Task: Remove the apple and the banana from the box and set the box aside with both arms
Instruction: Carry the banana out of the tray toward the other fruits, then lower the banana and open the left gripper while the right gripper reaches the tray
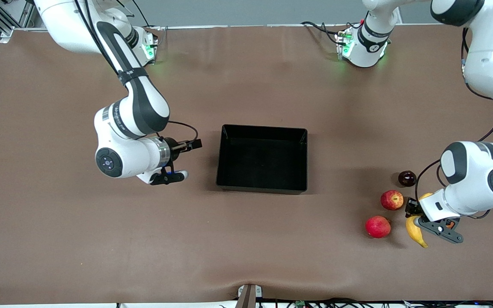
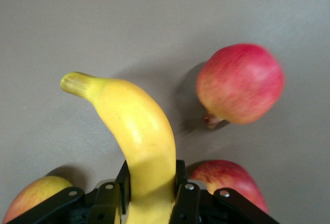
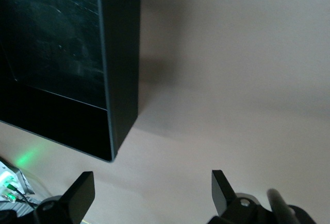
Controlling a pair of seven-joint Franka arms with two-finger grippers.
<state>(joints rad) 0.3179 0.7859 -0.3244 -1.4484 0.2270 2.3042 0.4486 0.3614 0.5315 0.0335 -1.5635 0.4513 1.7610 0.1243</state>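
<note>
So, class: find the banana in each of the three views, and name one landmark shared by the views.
Front view: banana at the left arm's end of the table, clamped in the left gripper.
Left wrist view: banana rising from between the fingers.
Right wrist view: not in it.
Shared landmark: evenly pink-red pomegranate beside the banana.

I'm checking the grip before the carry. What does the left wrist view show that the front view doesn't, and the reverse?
Only the left wrist view shows the left hand with its fingers shut on the banana near the middle, one end sticking out past them.

Only the front view shows the black tray, empty, the right hand open beside it over the table, and a small dark fruit.

Both show the banana, the evenly red pomegranate and the yellow-patched apple beside it.
</note>
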